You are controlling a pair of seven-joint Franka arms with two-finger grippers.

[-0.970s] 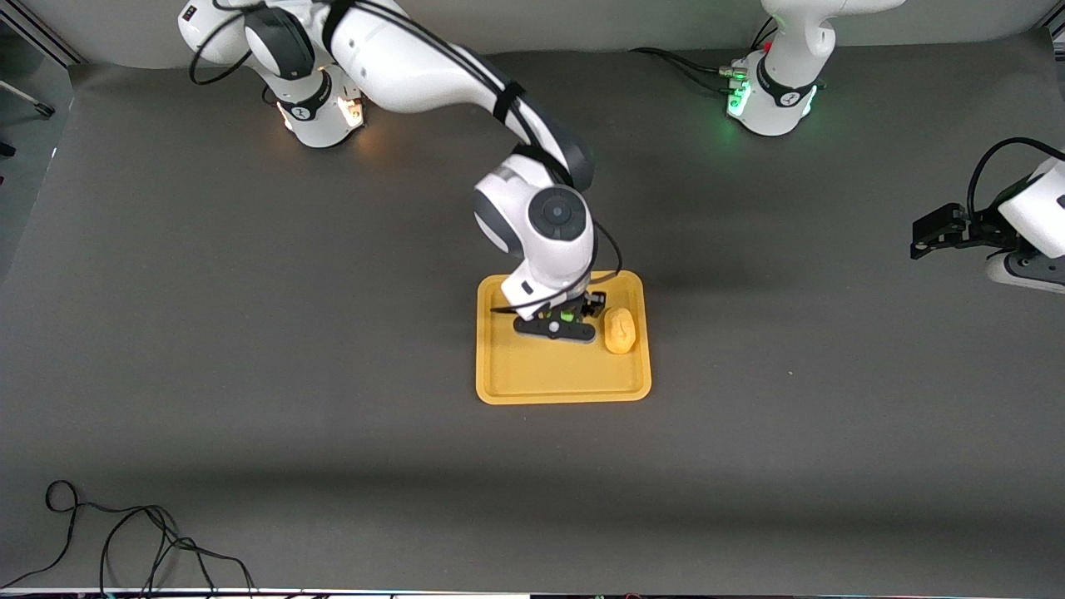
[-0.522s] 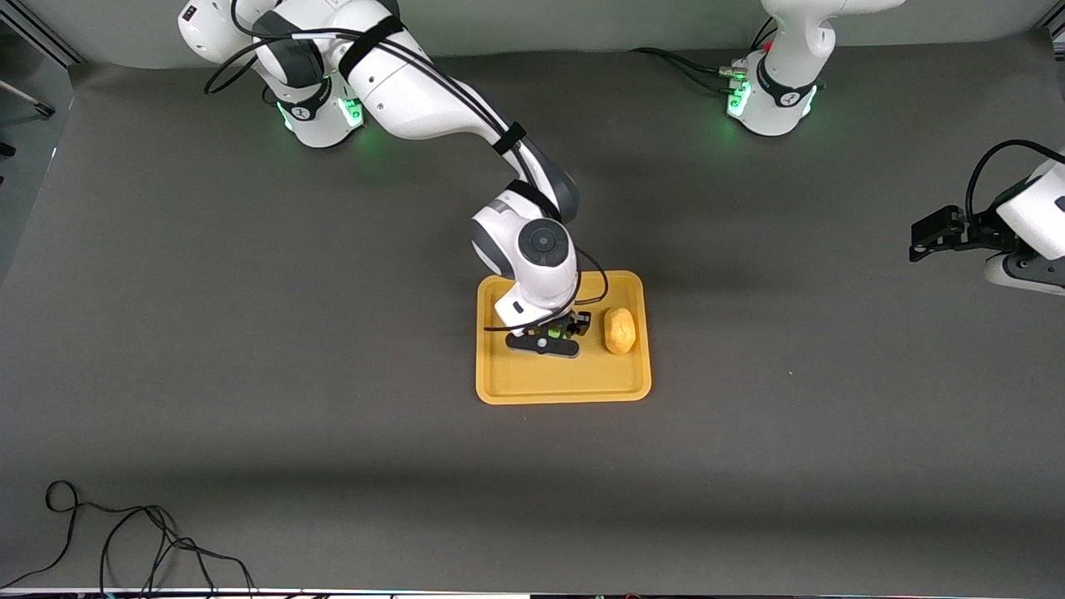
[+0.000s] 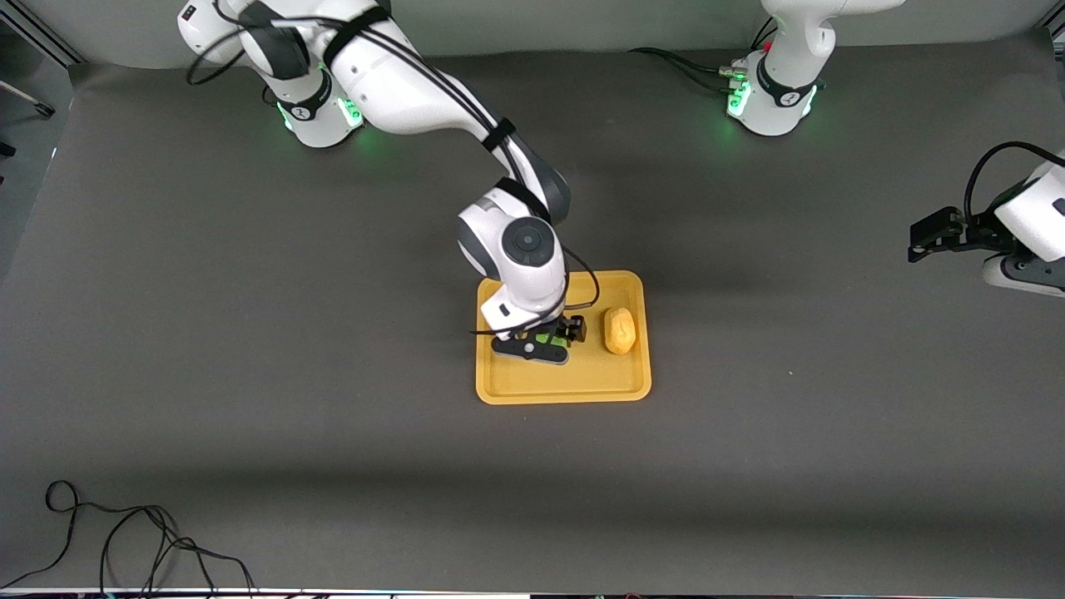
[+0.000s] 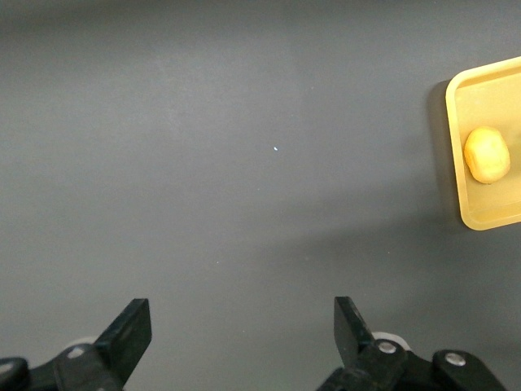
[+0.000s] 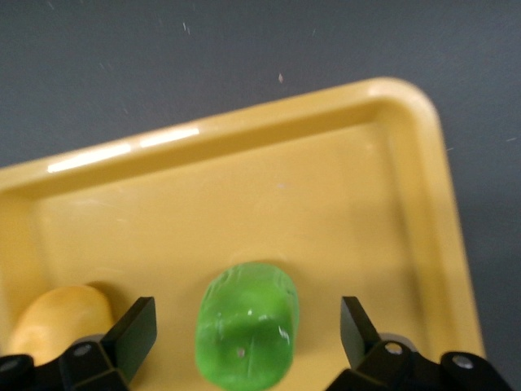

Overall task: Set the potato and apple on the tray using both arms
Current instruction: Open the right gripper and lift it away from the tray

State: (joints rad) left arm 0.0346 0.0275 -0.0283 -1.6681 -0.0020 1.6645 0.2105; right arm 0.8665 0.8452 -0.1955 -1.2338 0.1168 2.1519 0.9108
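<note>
The yellow-orange tray lies mid-table. The potato rests on it at the side toward the left arm's end. The green apple lies on the tray beside the potato, mostly hidden under the right hand. In the right wrist view the apple sits on the tray floor between my right gripper's open fingers, not touching them, with the potato beside it. My left gripper is open and empty, waiting over bare table at the left arm's end.
A black cable lies coiled near the front edge at the right arm's end. The left wrist view shows the tray's rim and the potato at a distance. The dark mat surrounds the tray.
My right hand has shifted over the tray toward the right arm's end and a little toward the front camera, away from the potato. The left arm has barely moved.
</note>
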